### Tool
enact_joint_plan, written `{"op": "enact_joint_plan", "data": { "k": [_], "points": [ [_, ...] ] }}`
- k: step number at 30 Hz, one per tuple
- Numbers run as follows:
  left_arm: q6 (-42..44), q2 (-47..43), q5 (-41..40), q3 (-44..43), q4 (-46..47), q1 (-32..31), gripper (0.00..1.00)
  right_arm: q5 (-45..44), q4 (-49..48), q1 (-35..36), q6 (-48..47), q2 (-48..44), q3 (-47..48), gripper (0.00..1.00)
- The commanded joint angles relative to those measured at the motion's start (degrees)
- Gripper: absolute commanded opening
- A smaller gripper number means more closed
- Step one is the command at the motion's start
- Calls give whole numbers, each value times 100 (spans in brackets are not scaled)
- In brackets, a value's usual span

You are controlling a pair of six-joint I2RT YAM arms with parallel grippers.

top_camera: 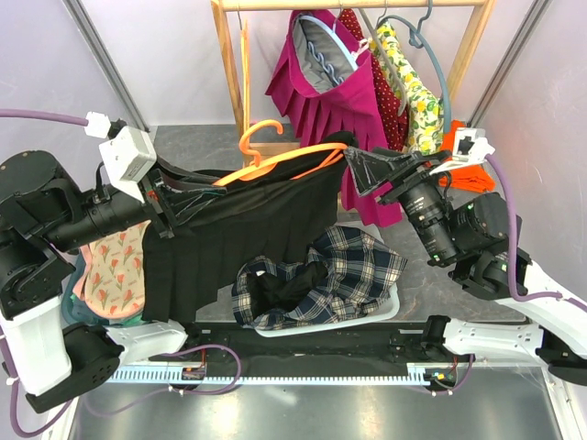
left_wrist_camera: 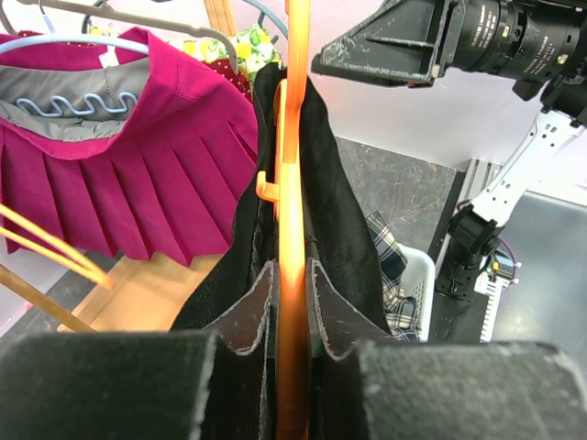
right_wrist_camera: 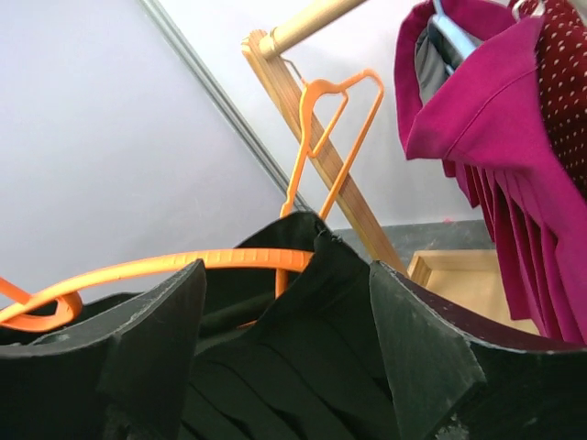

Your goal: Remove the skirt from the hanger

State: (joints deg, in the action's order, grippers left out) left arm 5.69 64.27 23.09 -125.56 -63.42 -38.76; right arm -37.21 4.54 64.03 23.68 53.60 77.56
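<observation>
While the black pleated skirt [top_camera: 248,229] is hanging by its waistband from the curved orange plastic hanger [top_camera: 284,158], both arms are meeting that hanger, one at each end. At the hanger's left end, the left gripper [top_camera: 170,203] is pinching the orange bar. In the left wrist view its fingers [left_wrist_camera: 243,321] are pressing in from both sides, with only the bar and folds of black cloth between them. At the hanger's right end, the right gripper [top_camera: 371,170] is standing spread. In the right wrist view its two dark fingers [right_wrist_camera: 151,348] are sitting wide apart, and the corner of the waistband and the tip of the bar are rising between them; whether either finger is touching the cloth I cannot tell. The skirt's hem is drooping below the hanger. Below the hanger's right half, a white plastic basket [top_camera: 390,307] is holding a crumpled dark plaid garment [top_camera: 348,266]. Behind the hanger, a magenta pleated skirt [top_camera: 321,101] is hanging on a wooden clothes rack [top_camera: 229,64]. Below the hanger's left end, a peach floral cloth [top_camera: 115,266] is lying beside the left arm.
</observation>
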Motion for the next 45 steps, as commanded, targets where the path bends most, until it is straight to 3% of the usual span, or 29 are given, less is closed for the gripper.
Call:
{"op": "enact_joint_plan", "data": {
  "k": [1,15,21,29,33,36,45],
  "points": [
    [134,-81,108,-65,409,9,2,-321,-655,13,-180,-87,-171,77],
    [72,-108,205,-109,418,53,2,-137,-647,-365,48,502,-13,73],
    [55,-160,213,-92,409,62,2,-67,-647,-470,233,581,-22,49],
    [55,-187,196,-101,427,79,2,109,-647,-593,400,783,49,36],
    [55,-187,196,-48,435,79,2,302,-647,-681,453,914,215,13],
    [63,-222,248,249,444,79,2,557,-542,-699,330,1046,592,0],
    [204,-301,547,1429,453,79,2,1400,64,-699,-83,1600,2201,0]
  ]
}}
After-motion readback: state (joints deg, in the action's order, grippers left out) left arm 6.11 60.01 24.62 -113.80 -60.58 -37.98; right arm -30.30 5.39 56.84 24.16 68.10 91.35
